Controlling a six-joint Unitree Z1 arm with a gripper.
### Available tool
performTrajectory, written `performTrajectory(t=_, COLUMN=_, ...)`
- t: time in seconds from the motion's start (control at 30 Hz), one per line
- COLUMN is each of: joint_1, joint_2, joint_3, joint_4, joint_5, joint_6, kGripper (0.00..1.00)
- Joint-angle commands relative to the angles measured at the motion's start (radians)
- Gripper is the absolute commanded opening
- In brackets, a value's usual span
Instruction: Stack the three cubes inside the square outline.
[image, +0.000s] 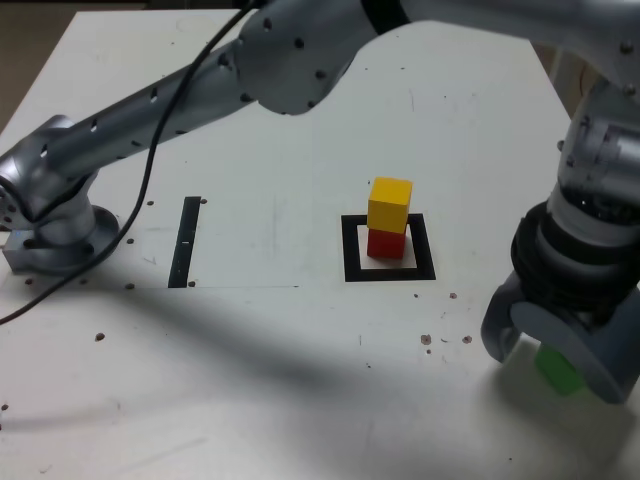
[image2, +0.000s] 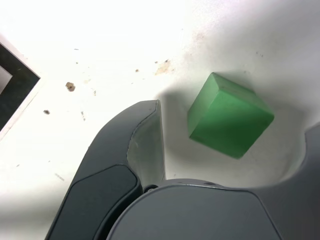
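Green cube (image2: 230, 116) sits between spread jaws — untouched.

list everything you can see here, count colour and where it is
yellow cube: 1, yellow, on top of the red cube
red cube: 1, red, inside the square outline, under the yellow one
green cube: 1, green, on the table between the open gripper fingers, at the exterior view's right
square outline: 1, black frame with pale centre, middle of the table
strip: 1, thin, black, at the exterior view's left of the outline
table: 1, white, speckled with small brown spots
cable: 1, black, along the arm
arm: 1, silver-grey, base at the exterior view's left
gripper: 1, dark grey, open around the green cube
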Motion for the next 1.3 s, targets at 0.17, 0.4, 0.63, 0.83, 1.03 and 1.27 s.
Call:
performTrajectory(t=0.17, joint_1=0.004, joint_2=0.020, joint_3=-0.017, joint_4=0.008, joint_5=-0.008, joint_6=0.009, kGripper=0.81)
performTrajectory(t=0.4, joint_1=0.006, joint_2=0.026, joint_3=-0.032, joint_4=0.006, joint_5=-0.004, joint_6=0.013, kGripper=0.54)
performTrajectory(t=0.63, joint_1=0.006, joint_2=0.042, joint_3=-0.046, joint_4=0.002, joint_5=-0.009, joint_6=0.029, kGripper=0.49)
performTrajectory(t=0.83, joint_1=0.006, joint_2=0.059, joint_3=-0.064, joint_4=0.000, joint_5=-0.024, joint_6=0.051, kGripper=0.48)
performTrajectory(t=1.03, joint_1=0.007, joint_2=0.059, joint_3=-0.070, joint_4=0.002, joint_5=-0.022, joint_6=0.060, kGripper=0.36)
performTrajectory(t=1.27, joint_1=0.007, joint_2=0.058, joint_3=-0.079, joint_4=0.010, joint_5=-0.018, joint_6=0.067, kGripper=0.30)
